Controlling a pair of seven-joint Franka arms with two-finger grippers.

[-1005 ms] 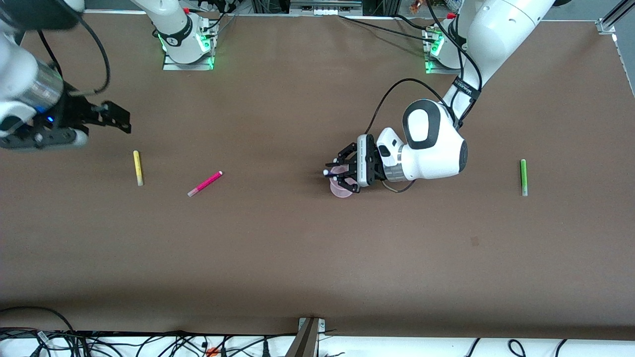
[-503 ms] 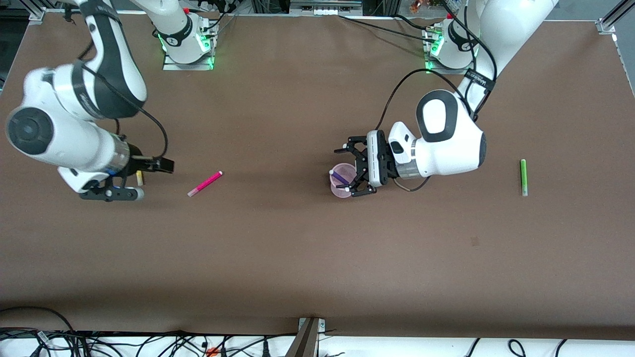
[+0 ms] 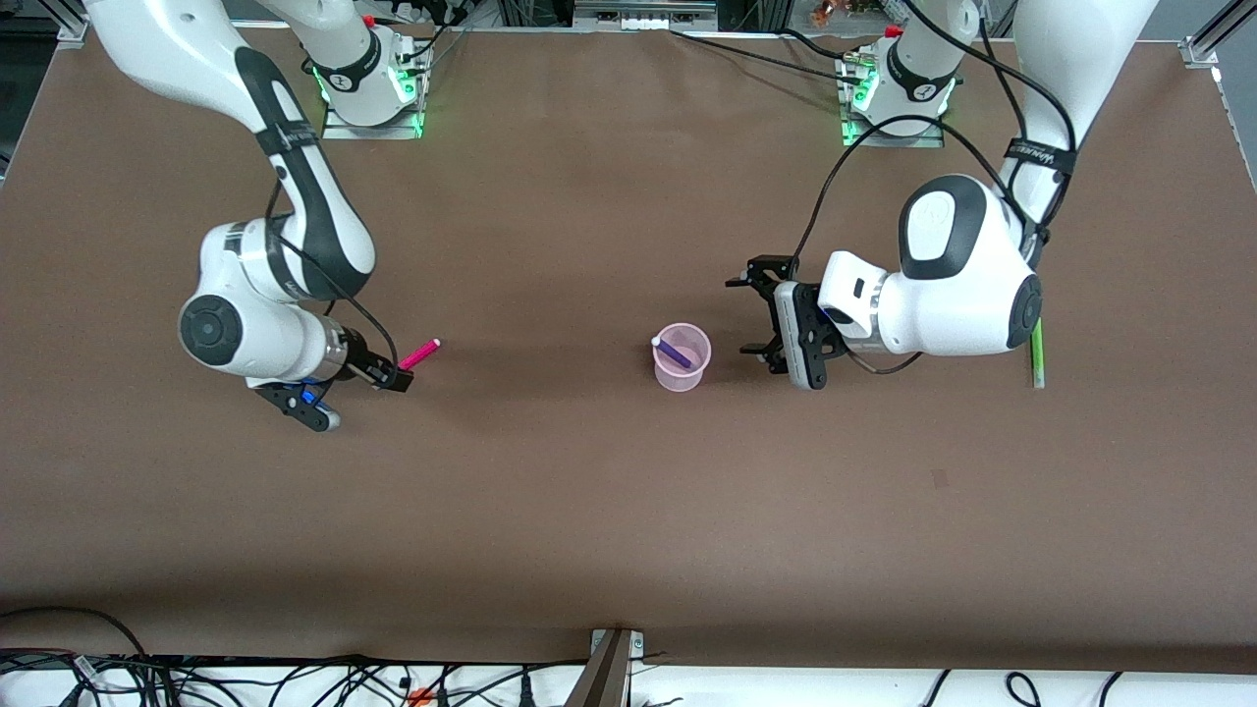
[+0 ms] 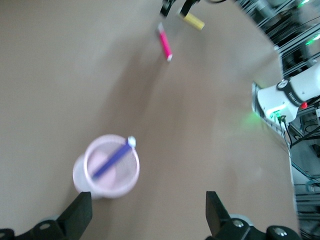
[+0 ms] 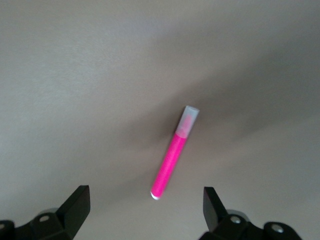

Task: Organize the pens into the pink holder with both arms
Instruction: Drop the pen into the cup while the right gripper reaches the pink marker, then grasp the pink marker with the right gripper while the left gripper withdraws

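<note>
One pen, the purple pen (image 3: pixel 674 350), is already seen inside the pink holder (image 3: pixel 682 371) at the table's middle. The left gripper (image 3: pixel 768 319) hangs beside it, at its 3 o'clock, fingers wide and empty. The right gripper (image 3: pixel 378 376), fingers spread and empty, is over the magenta pen (image 3: pixel 418 353). The fingers should be lowered either side of its middle, then closed gently.

Even, bright overhead light falls on the brown table (image 3: pixel 589 511); shadows are soft and short, one lying beside the pink holder (image 3: pixel 682 356), a broader dim band nearer the front camera than it; green lamp glow marks both arm bases; the left wrist view is motion-smeared, the holder soft-edged; the right wrist view shows the magenta pen (image 5: pixel 173 154) slightly blurred, with a diffuse shadow.
</note>
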